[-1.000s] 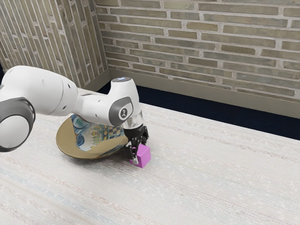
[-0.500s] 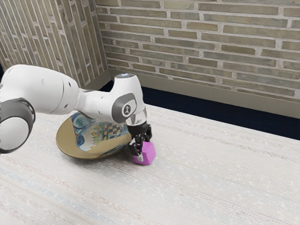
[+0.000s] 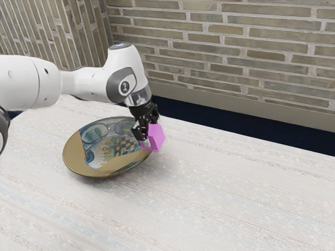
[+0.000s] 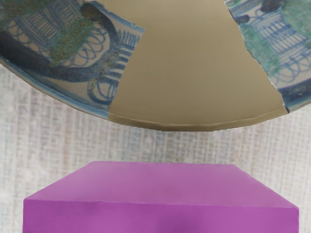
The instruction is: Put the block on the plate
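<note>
Our black two-finger gripper (image 3: 148,137) grasps the solid magenta cube (image 3: 157,137); we should centre it low over the blue-and-gold ceramic plate (image 3: 75,156).

The wrist view cuts off block (image 4: 160,187) and plate (image 4: 194,73).

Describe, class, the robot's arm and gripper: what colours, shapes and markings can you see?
The arm is white, with smooth, rounded segments and small dark dots. A grey joint cover carries a round emblem. Below it come a silvery collar and a black, angular gripper.
</note>
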